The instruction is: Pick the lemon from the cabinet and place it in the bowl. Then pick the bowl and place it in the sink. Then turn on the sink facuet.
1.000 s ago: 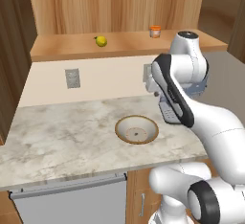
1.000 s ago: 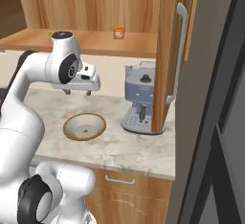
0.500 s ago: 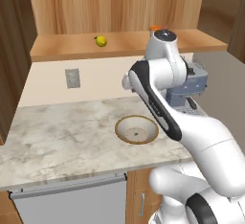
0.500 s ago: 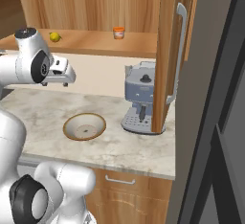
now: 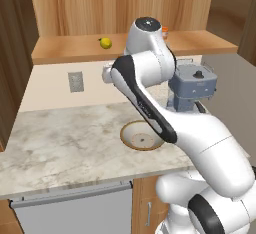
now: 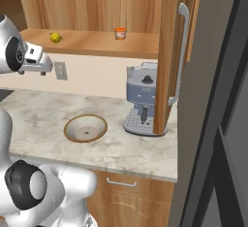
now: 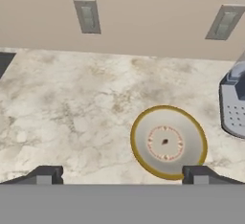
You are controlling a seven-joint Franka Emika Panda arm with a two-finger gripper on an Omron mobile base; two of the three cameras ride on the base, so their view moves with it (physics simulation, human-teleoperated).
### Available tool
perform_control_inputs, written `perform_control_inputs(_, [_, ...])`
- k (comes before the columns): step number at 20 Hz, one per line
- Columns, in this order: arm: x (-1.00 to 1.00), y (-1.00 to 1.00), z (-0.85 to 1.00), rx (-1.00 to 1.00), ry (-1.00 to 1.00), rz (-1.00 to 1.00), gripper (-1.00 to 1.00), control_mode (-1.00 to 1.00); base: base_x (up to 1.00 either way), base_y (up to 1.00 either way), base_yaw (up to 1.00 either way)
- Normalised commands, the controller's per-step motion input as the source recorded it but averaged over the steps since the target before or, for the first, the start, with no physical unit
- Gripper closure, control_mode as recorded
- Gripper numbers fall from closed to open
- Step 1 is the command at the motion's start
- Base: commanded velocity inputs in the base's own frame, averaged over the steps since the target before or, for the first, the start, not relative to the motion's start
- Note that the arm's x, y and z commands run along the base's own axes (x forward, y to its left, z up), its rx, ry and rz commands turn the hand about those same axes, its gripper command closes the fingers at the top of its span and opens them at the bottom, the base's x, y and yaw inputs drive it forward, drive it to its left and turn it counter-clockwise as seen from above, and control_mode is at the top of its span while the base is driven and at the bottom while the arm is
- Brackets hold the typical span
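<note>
Marble counter [image 7: 72, 117], bowl [image 7: 168, 141] partly behind arm, lemon [image 5: 105, 43] shelved, fingers [image 7: 44, 175] spread wide, empty

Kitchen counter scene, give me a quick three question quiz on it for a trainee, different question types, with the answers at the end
1. True or false: the lemon already lies in the bowl.
2. Multiple choice: what stands on the counter to the right of the bowl in the right base view? A) a toaster B) a grey coffee machine C) a kettle
3. Fill in: the gripper is ____, and nothing is between its fingertips.

Key
1. False: it lies on the cabinet shelf, left of the small jar with an orange lid.
2. B
3. open
</note>
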Motion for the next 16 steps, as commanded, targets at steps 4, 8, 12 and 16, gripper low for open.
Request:
perform_control_inputs(4, [0.04,0.64,0.42,0.02,0.0,0.0,-1.0,-1.0,0.0,0.0,0.0])
perform_control_inputs(8, [0.23,0.56,0.36,0.0,0.0,0.0,-1.0,-1.0,0.0,0.0,0.0])
perform_control_inputs(12, [0.58,0.14,0.2,0.01,-0.03,0.0,-1.0,-1.0,0.0,0.0,0.0])
perform_control_inputs(16, [0.72,-0.27,0.12,0.01,-0.15,0.0,-1.0,-1.0,0.0,0.0,0.0])
